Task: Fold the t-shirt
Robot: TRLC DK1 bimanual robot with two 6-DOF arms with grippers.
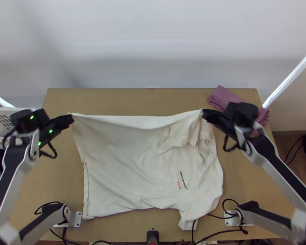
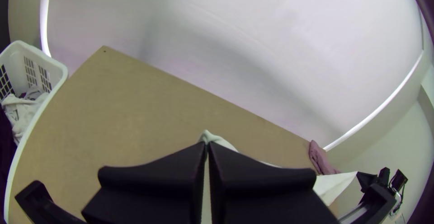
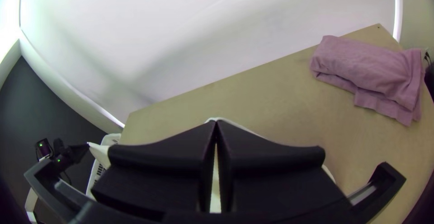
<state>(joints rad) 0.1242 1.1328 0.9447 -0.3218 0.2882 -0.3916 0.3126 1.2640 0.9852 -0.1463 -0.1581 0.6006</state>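
Note:
The cream t-shirt (image 1: 128,163) is held up by its far edge between both grippers, its lower part lying on the table with a printed logo and a sleeve toward the near right. My left gripper (image 1: 71,118) is shut on the shirt's far left corner; in the left wrist view a tip of cloth pokes out beyond the left gripper (image 2: 206,145). At the shirt's far right, my right gripper (image 1: 204,114) is shut on the edge, with bunched folds hanging beneath. White cloth shows at the fingertips of the right gripper (image 3: 216,122) in its wrist view.
A folded mauve cloth (image 1: 222,98) lies at the table's far right corner. At the left stands a white basket (image 2: 58,66) with clothes inside. Black cables (image 1: 218,232) run along the near edge, and a small black device (image 1: 153,237) stands at its middle.

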